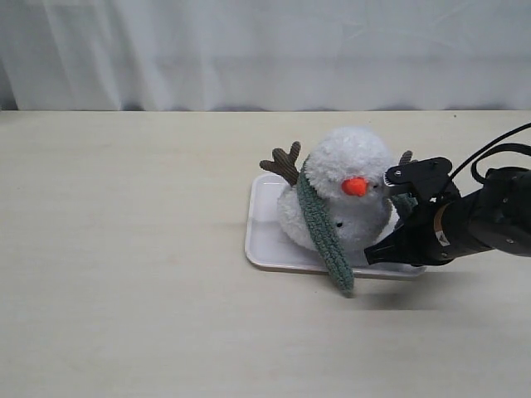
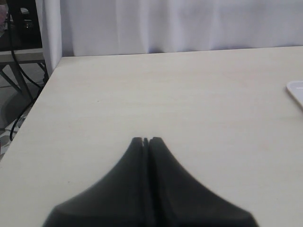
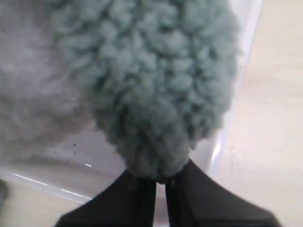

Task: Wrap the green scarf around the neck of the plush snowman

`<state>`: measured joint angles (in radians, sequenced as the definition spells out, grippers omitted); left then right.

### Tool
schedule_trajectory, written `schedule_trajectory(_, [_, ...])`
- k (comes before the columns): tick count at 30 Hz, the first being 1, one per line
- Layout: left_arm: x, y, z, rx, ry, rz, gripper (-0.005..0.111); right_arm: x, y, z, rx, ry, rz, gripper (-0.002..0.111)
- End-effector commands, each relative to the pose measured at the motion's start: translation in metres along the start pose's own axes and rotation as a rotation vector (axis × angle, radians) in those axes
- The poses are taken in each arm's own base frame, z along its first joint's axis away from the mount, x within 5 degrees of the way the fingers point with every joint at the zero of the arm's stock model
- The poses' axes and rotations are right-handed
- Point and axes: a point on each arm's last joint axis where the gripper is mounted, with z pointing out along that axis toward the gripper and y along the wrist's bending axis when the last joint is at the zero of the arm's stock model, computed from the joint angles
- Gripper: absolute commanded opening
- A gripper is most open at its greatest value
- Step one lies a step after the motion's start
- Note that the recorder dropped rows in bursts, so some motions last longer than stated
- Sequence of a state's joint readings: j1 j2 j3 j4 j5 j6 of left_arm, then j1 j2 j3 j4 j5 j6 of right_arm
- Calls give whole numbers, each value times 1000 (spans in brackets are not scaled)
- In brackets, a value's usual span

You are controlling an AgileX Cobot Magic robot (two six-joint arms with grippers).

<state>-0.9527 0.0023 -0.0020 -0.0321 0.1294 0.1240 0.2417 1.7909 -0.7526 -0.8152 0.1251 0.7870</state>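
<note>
The plush snowman (image 1: 353,166) sits on a white tray (image 1: 261,240), orange nose toward the front. The green scarf (image 1: 323,232) runs from its neck down its left front and hangs over the tray's front edge. The scarf passes behind the neck; its other end (image 3: 156,85) hangs beside the white body (image 3: 28,94) on the right. My right gripper (image 1: 383,250) is low at the snowman's right side, and its jaws (image 3: 160,178) are shut on the tip of that rounded end. My left gripper (image 2: 146,140) is shut and empty over bare table, outside the exterior view.
The tray's right rim (image 3: 236,94) runs close beside my right gripper, with bare table beyond it. A corner of the tray (image 2: 296,92) shows at the edge of the left wrist view. A white curtain (image 1: 265,50) hangs behind the table.
</note>
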Motion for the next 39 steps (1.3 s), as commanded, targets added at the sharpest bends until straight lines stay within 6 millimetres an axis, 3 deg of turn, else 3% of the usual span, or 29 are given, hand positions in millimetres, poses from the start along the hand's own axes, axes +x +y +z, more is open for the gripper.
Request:
schedule_trajectory(1, [-2, 0, 0, 0, -32, -13, 0, -2, -2, -2, 5, -8, 14, 4])
schedule_trajectory(11, [-2, 0, 0, 0, -32, -13, 0, -3, -6, -26, 23, 4, 121, 4])
schedule_trajectory(16, [-2, 0, 0, 0, -32, -13, 0, 4, -5, -38, 3, 98, 110, 4])
schedule_trajectory(24, [-2, 0, 0, 0, -32, -13, 0, 11, 12, -53, -191, 194, 75, 4])
schedule_trajectory(39, [-2, 0, 0, 0, -32, -13, 0, 6, 38, -45, -477, 154, 171, 4])
